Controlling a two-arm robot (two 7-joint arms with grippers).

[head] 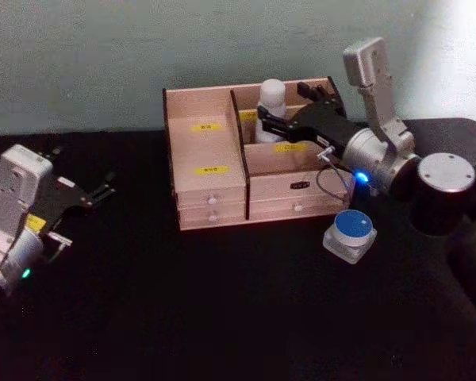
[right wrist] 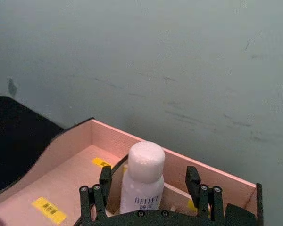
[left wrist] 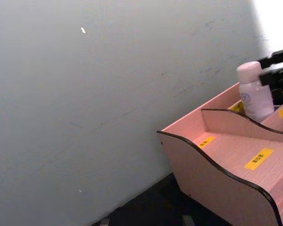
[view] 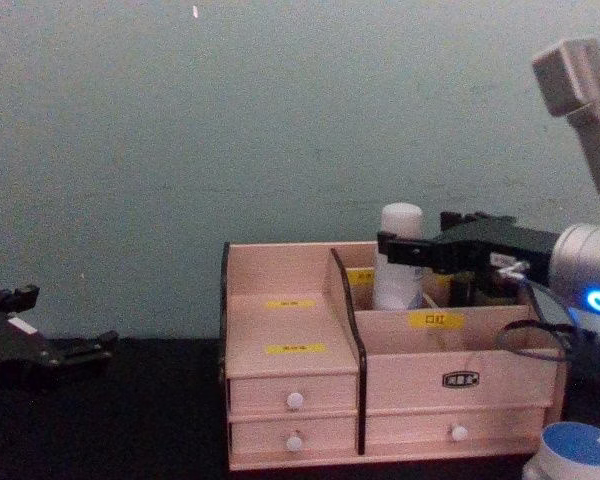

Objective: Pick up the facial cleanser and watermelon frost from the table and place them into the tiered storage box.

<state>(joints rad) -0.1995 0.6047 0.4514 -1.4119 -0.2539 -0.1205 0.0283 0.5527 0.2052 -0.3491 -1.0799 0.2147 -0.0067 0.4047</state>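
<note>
The facial cleanser [head: 271,99], a white bottle with a rounded cap, stands upright in the back right compartment of the tiered storage box [head: 210,147]. My right gripper [head: 270,123] reaches over the box from the right. In the right wrist view the bottle [right wrist: 142,181] sits between the black fingers [right wrist: 104,181] with a gap on each side, so the right gripper [right wrist: 148,173] is open around it. The watermelon frost [head: 350,235], a small white jar with a blue lid, rests on the black table just right of the box front. My left gripper [head: 107,184] is parked open at the far left.
The box [view: 290,320] has two rows of white-knobbed drawers [view: 295,400] and yellow labels, and its left compartments hold nothing. A pale wall stands close behind it. Black tabletop [head: 222,317] stretches in front of the box and between it and the left arm.
</note>
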